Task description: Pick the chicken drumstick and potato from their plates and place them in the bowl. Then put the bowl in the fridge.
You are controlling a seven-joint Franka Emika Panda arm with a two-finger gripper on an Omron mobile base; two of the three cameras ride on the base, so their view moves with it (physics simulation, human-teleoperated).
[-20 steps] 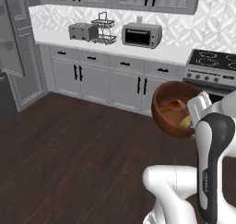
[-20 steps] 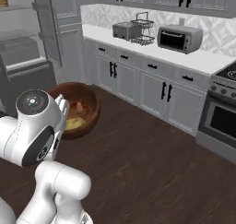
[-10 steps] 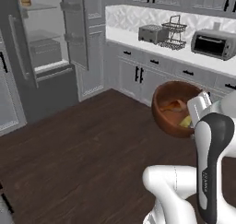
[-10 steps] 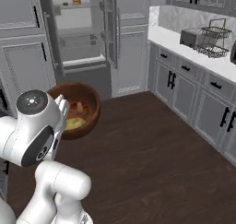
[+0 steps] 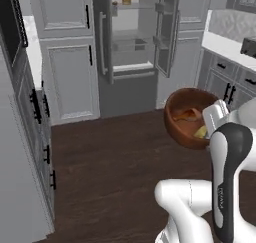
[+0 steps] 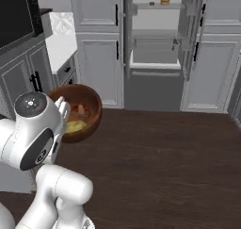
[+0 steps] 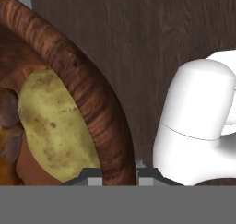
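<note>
While the arm holds it up above the dark wood floor in the left base view, the bowl hangs tipped, its mouth turned toward the camera and slightly up. Inside, the chicken drumstick lies with its long axis running roughly left to right across the bowl, and the potato sits lower, against the rim next to the white wrist. Beyond it the fridge stands with both doors swung open and glass shelves showing; bare floor lies between bowl and fridge, with grey cabinets to the left

From the right base view, the bowl is in the gripper, just right of the arm's hand, close beside a cabinet front under a white worktop. The drumstick and potato rest inside it, the potato nearer the arm. The fridge is straight ahead across open floor

Seen along the hand view, the hand is closed narrow on the bowl rim, one fingertip inside and one outside the curved wall. The potato lies just inside that rim, its long axis running along it, with a brown edge of the drumstick at far left
</note>
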